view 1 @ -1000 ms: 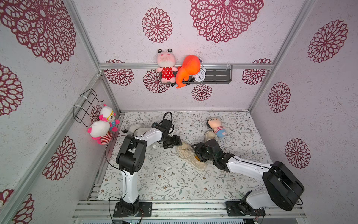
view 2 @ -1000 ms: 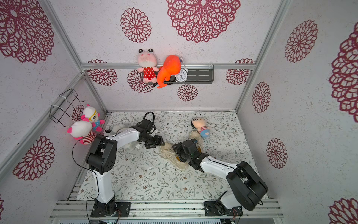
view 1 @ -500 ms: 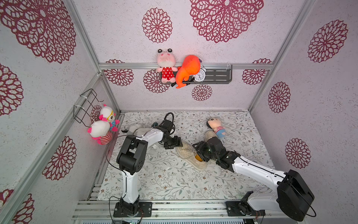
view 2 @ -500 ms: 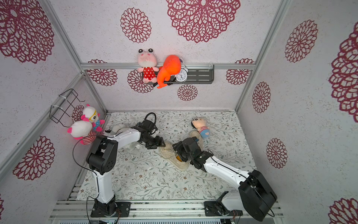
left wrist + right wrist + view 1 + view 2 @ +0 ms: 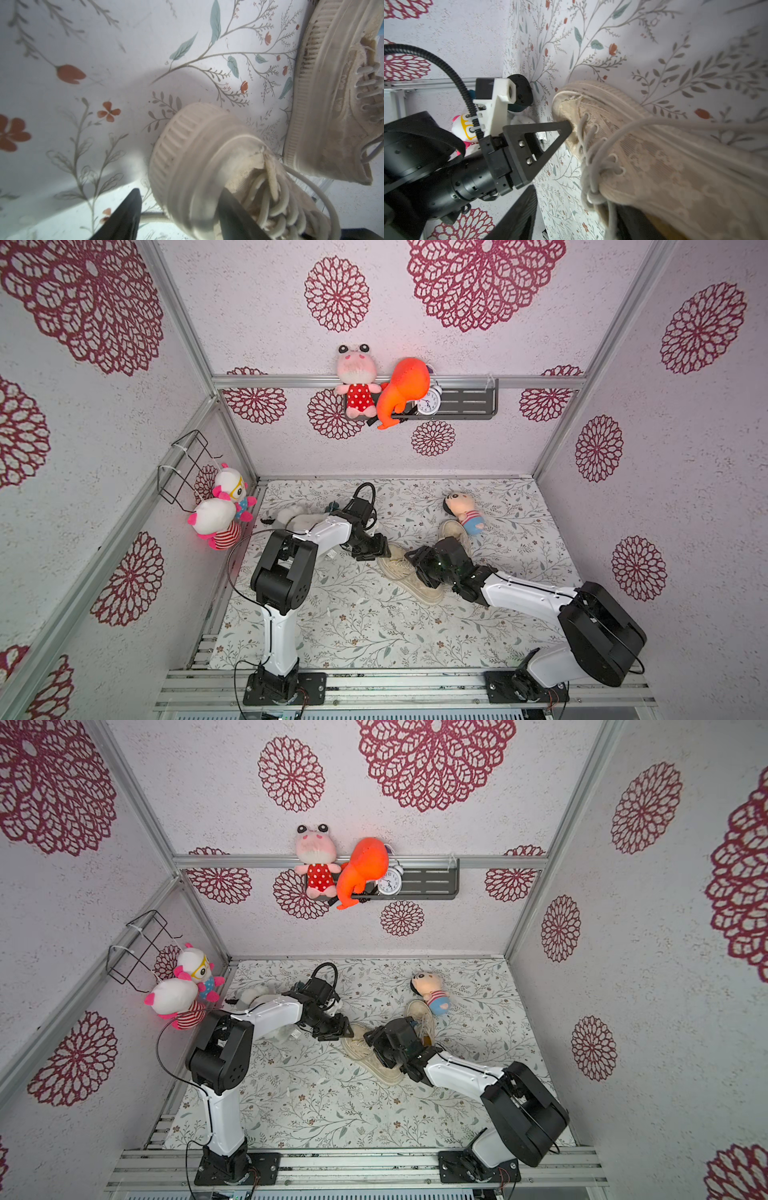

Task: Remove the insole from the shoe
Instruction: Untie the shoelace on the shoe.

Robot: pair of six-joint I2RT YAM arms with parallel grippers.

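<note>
A beige lace-up shoe (image 5: 409,578) lies on the floral mat in both top views, toe toward my left arm. My left gripper (image 5: 379,551) straddles the ribbed toe cap (image 5: 187,149). One finger (image 5: 230,209) rests on the laced top. The other finger (image 5: 126,212) stands a small gap off the side, so the gripper is open. My right gripper (image 5: 575,199) is at the shoe's opening and is open. One finger (image 5: 521,216) stays wide of the shoe, the other (image 5: 633,222) is under the upper. A yellow-tan strip there looks like the insole (image 5: 661,228); most of it is hidden.
A second beige shoe (image 5: 454,531) lies beside a small doll (image 5: 461,508) at the back right. A grey-white plush (image 5: 291,516) sits behind my left arm. Plush toys (image 5: 220,516) hang on the left wall by a wire basket (image 5: 183,466).
My left gripper's fingers have drawn in around the toe cap. The right arm's elbow swung out and came back; its gripper stays at the shoe's opening. The shoe has barely shifted.
</note>
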